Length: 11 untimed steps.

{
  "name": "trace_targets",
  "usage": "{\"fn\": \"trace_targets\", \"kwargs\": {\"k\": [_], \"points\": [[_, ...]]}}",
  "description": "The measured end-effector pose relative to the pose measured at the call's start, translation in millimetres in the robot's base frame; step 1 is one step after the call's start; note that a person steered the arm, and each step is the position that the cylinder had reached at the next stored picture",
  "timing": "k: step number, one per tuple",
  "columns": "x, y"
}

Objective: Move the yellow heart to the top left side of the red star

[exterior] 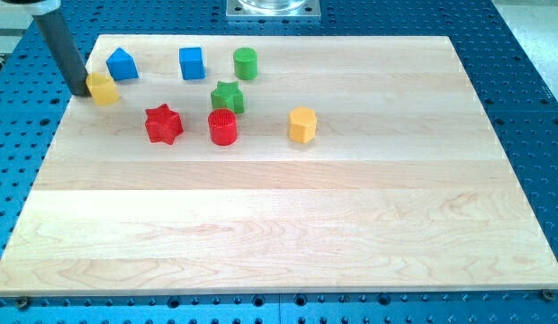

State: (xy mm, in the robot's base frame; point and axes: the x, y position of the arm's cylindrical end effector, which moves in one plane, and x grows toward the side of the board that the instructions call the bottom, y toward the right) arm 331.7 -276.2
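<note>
The yellow heart [103, 88] lies near the board's left edge, toward the view's top. My tip [81, 92] is right at its left side, touching or nearly touching it. The rod rises from there toward the view's top left. The red star [163, 124] lies to the right of and below the heart, about a block's width away from it.
A blue block [122, 64] sits just above and right of the heart. A blue cube [192, 62], green cylinder [246, 63], green star [228, 96], red cylinder [223, 127] and yellow hexagonal block [302, 124] lie further right. The wooden board [288, 225] rests on a blue perforated table.
</note>
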Motion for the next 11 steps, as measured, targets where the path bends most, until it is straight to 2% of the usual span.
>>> {"fn": "trace_targets", "kwargs": {"k": [1, 5, 6, 7, 11], "points": [[24.3, 43.5], [-13.7, 73.5], [-22.5, 129.8], [-7.6, 137.1], [-3.7, 103.1]]}}
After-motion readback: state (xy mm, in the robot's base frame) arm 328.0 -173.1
